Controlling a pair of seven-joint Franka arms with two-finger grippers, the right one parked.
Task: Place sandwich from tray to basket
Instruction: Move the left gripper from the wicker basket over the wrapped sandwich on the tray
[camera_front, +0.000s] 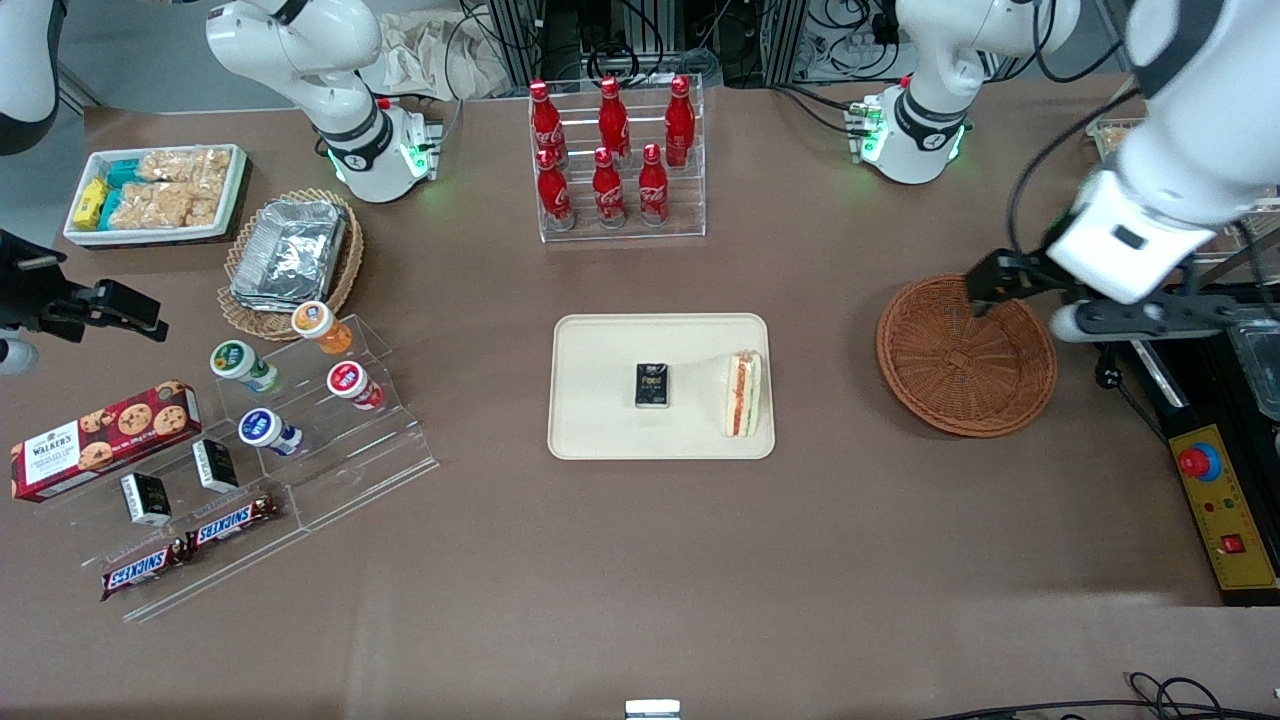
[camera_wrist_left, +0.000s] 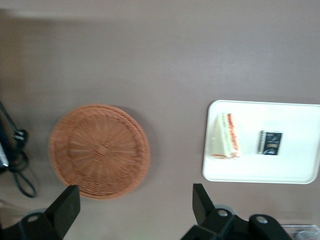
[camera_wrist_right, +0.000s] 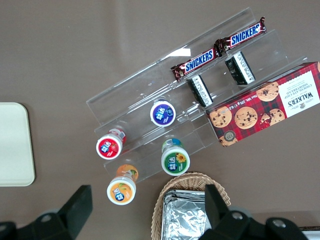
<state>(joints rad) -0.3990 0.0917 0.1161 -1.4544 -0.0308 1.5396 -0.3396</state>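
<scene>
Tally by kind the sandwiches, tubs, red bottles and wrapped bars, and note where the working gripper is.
Sandwich on the tray: 1
Tubs: 4
Red bottles: 6
Wrapped bars: 2
Total: 13
The gripper, open, is above the table near the brown basket.
</scene>
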